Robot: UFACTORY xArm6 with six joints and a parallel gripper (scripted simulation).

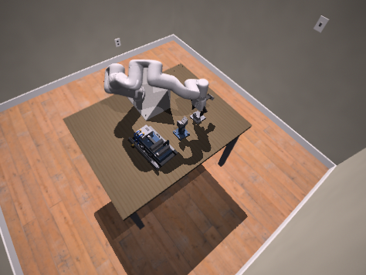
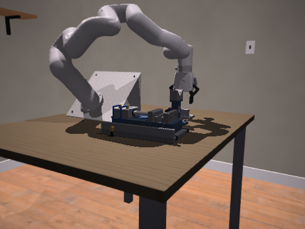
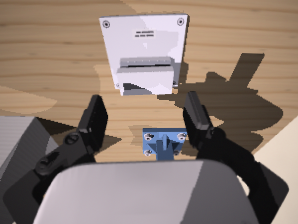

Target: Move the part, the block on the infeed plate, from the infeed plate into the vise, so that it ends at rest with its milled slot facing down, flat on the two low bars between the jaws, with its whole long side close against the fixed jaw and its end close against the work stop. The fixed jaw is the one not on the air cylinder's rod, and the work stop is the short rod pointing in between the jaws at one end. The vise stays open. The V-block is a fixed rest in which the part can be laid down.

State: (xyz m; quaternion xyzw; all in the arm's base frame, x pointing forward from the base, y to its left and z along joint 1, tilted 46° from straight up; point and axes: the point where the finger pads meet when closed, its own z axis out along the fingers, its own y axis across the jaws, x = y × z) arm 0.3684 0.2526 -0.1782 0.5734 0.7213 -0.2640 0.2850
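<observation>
Here the gripper [image 3: 145, 117] hangs open and empty at centre frame; the block [image 3: 148, 76] lies on its white plate [image 3: 117, 35] in the upper middle. The blue V-block [image 3: 161, 142] sits just below, between the fingers.

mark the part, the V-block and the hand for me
part [image 3: 145, 75], wrist view: the block's pale top face.
V-block [image 1: 181, 125], top view: its grey upright body.
hand [image 3: 147, 117], wrist view: midway between its open fingertips.

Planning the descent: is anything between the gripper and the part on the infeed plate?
The blue V-block. In the wrist view it shows between the open gripper and the part on its infeed plate.
</observation>
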